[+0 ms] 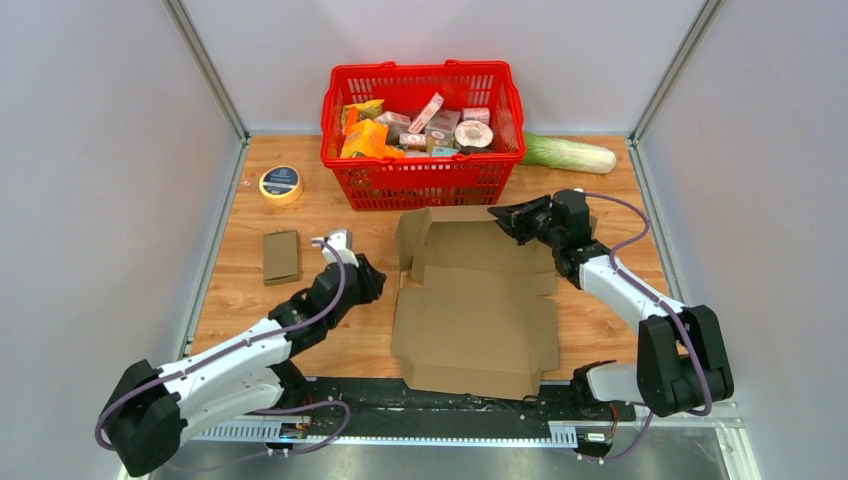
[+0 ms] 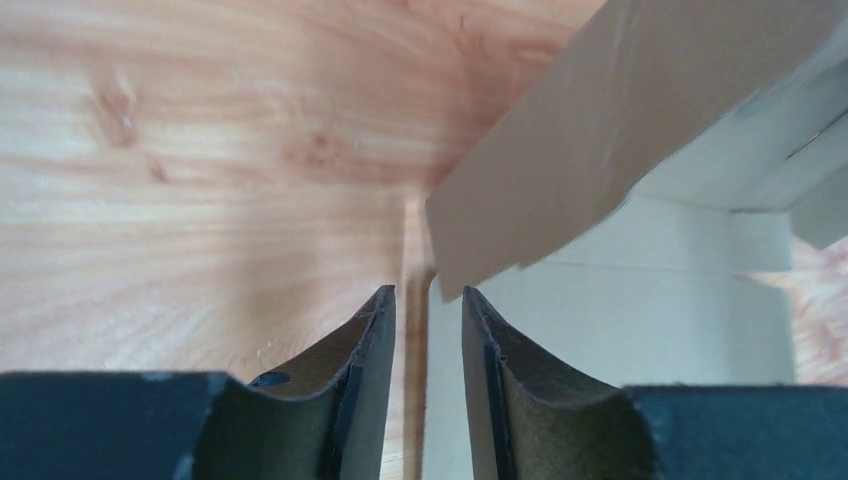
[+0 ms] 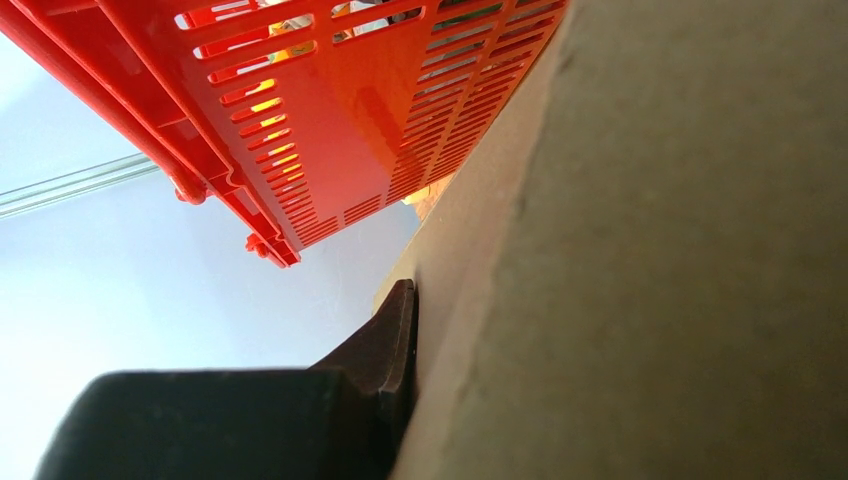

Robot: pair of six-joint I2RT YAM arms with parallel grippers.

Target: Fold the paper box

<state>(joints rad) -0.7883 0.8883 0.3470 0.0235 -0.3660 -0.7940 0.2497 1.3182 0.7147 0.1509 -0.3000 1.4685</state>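
Left tool (image 2: 428, 295): fingers narrowly parted, holding nothing, beside a raised side flap. Paper box (image 1: 475, 310): centre of desk (image 1: 300, 215), mostly flat. Right tool (image 1: 503, 217): seemingly clenched on far flap. Folding barely begun; walls, lid remain.

A robotics lab test cell: a wooden table (image 1: 300, 215) boxed in by plain grey panel walls (image 1: 100, 150) on aluminium posts (image 1: 205, 65), with two cabled robot arms (image 1: 230, 355) bolted to a black rail (image 1: 440, 415) at its near edge. Staged props include a red shopping basket (image 1: 420, 185) of packaged groceries at the far edge, a tape roll (image 1: 281, 184) towards the far-left corner and a cabbage (image 1: 570, 153) towards the far-right corner.
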